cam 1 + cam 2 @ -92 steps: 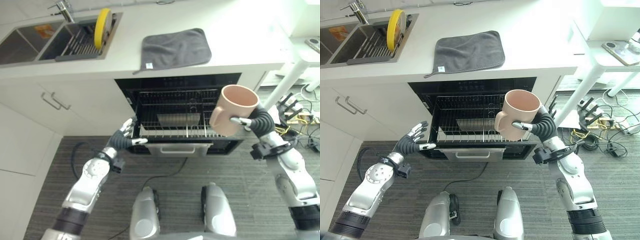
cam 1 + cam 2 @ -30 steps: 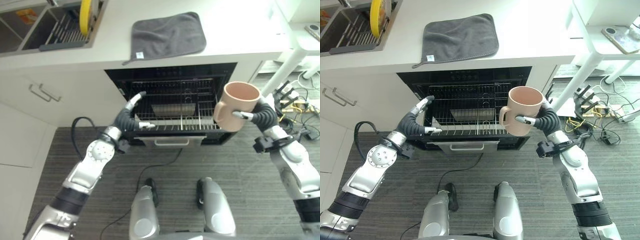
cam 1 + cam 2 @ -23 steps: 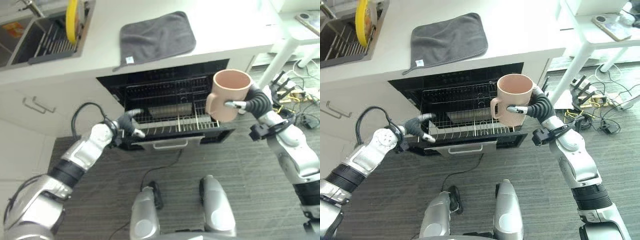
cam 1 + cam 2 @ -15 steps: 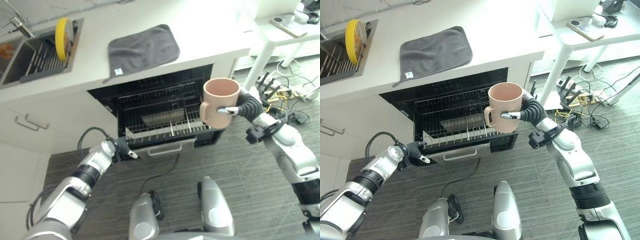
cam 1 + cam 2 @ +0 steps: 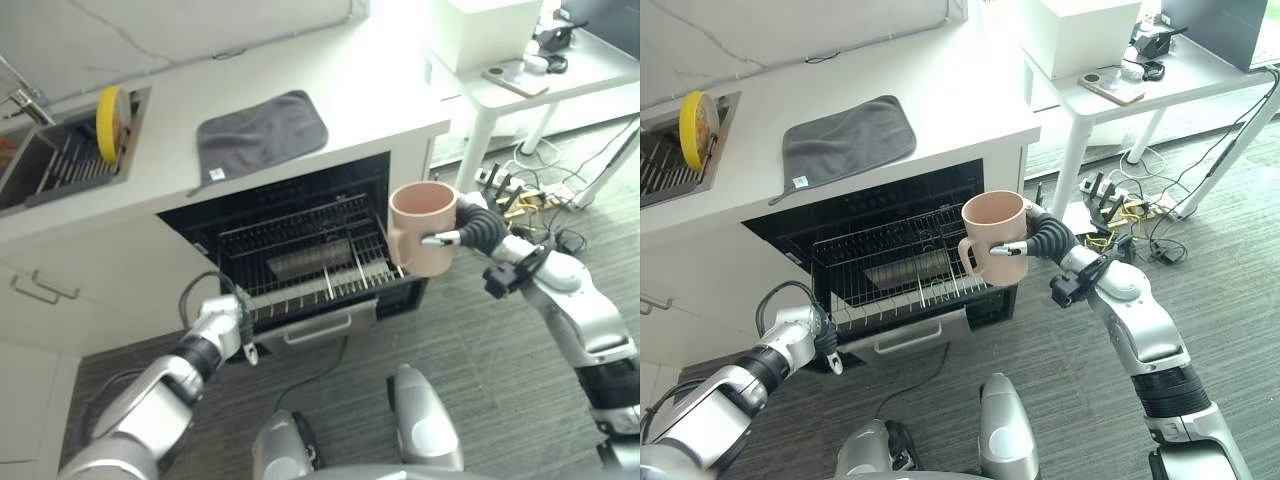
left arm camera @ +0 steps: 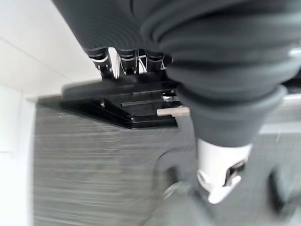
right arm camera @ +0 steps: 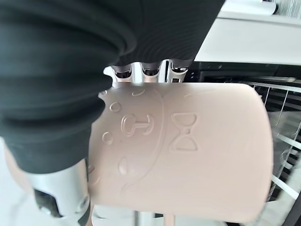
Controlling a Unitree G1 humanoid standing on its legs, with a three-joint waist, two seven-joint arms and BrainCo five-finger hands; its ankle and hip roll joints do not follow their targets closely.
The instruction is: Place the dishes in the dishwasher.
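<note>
A pink mug (image 5: 423, 226) hangs upright in the air in front of the open dishwasher, over its right front corner. My right hand (image 5: 472, 228) is shut on the mug (image 7: 188, 150), fingers (image 7: 150, 70) round its side. The wire rack (image 5: 300, 262) sits pulled out in the drawer, above the grey front panel (image 5: 315, 325). My left hand (image 5: 810, 342) is open at the drawer's front left corner, pointing down. A yellow plate (image 5: 108, 122) stands on edge in the sink's rack.
A grey cloth (image 5: 262, 135) lies on the white counter above the dishwasher. The sink (image 5: 40, 165) is at the far left. A white side table (image 5: 520, 85) with a phone stands to the right, with a power strip and cables (image 5: 525, 195) on the floor beneath.
My left hand went from open in front of the rack down to the drawer's front left corner, still open. The whole view has shifted as the camera moved. The mug stays in my right hand.
</note>
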